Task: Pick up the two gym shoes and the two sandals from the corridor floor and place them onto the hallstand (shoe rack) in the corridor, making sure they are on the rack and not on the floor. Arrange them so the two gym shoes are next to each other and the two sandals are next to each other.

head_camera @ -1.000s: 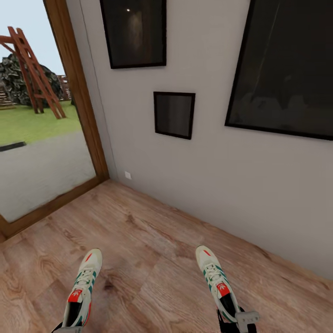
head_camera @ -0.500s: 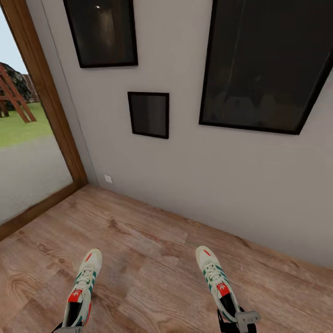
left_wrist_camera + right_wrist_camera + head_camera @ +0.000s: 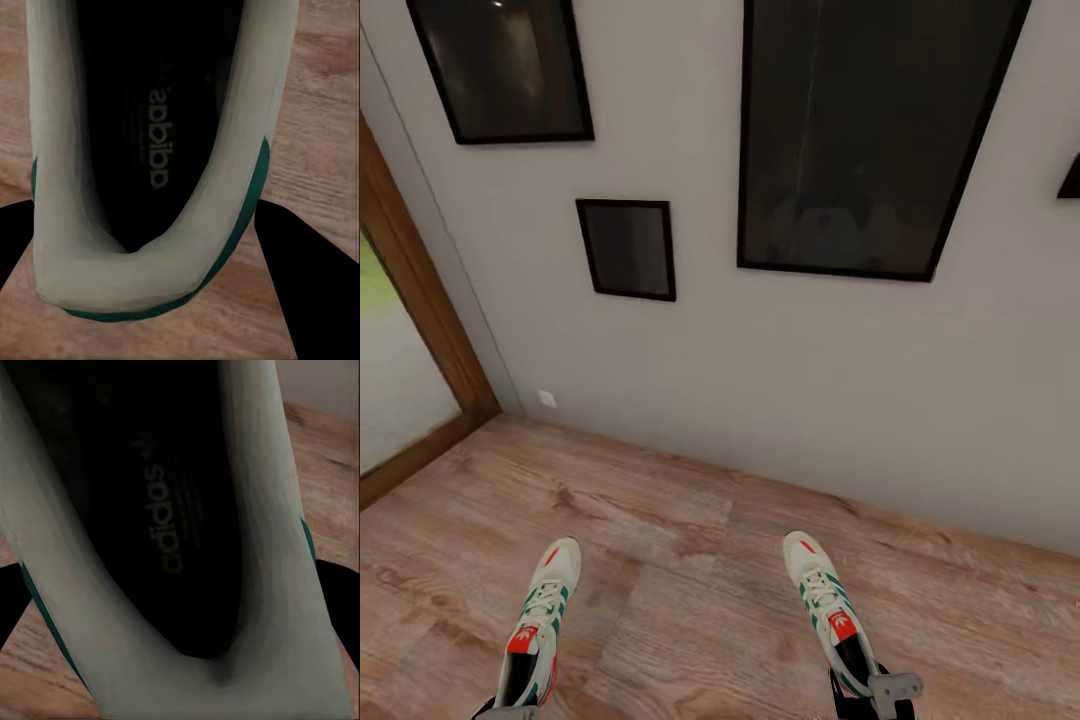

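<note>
I carry one gym shoe in each hand, both white with green stripes and red-orange tongue labels. The left gym shoe [image 3: 540,628] points forward above the corridor floor [image 3: 690,560], its heel held in my left gripper [image 3: 508,712]. The right gym shoe [image 3: 824,606] sits likewise in my right gripper [image 3: 872,698]. In the left wrist view the left gripper [image 3: 150,259] is shut on the heel rim of the shoe [image 3: 157,135], with dark fingers [image 3: 304,277] on either side. The right wrist view shows the right gripper [image 3: 176,611] shut on its shoe [image 3: 270,532]. The sandals and the hallstand are out of view.
A grey wall [image 3: 780,400] stands close ahead, hung with a large dark frame [image 3: 860,140], a small one [image 3: 626,248] and another at upper left [image 3: 500,70]. A wood-framed glass door [image 3: 410,330] is at the left. A white socket [image 3: 547,398] sits low on the wall.
The whole head view has swung to the right: the door and the frames have slid left in the picture. Both shoes keep their places in my grippers.
</note>
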Robot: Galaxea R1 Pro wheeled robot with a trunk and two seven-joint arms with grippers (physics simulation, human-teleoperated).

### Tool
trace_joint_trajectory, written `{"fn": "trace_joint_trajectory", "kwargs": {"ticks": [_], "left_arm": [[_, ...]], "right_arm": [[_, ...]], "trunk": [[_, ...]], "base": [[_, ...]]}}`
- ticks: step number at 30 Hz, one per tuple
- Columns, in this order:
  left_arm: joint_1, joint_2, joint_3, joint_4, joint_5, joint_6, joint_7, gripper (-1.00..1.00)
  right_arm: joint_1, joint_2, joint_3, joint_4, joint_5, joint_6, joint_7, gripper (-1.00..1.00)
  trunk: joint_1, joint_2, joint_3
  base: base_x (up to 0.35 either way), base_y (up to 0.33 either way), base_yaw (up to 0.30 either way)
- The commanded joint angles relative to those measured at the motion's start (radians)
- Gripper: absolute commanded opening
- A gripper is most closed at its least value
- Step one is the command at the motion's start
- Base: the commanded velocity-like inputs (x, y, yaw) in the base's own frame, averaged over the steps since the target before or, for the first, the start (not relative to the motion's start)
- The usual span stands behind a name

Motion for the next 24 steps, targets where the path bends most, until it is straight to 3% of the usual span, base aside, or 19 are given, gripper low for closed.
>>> {"fn": "trace_joint_trajectory", "kwargs": {"ticks": [1, 24], "left_arm": [[-0.001, 0.000, 0.009, 0.000, -0.007, -0.003, -0.006, -1.00], [-0.001, 0.000, 0.009, 0.000, -0.007, -0.003, -0.005, -1.00]], "right_arm": [[-0.001, 0.001, -0.008, 0.001, 0.009, -0.004, 0.002, -1.00], [-0.001, 0.001, -0.008, 0.001, 0.009, -0.004, 0.002, -1.00]], "trunk": [[0.000, 0.000, -0.001], [0.000, 0.000, -0.001]], "base": [[0.000, 0.000, -0.282], [0.000, 0.000, -0.282]]}}
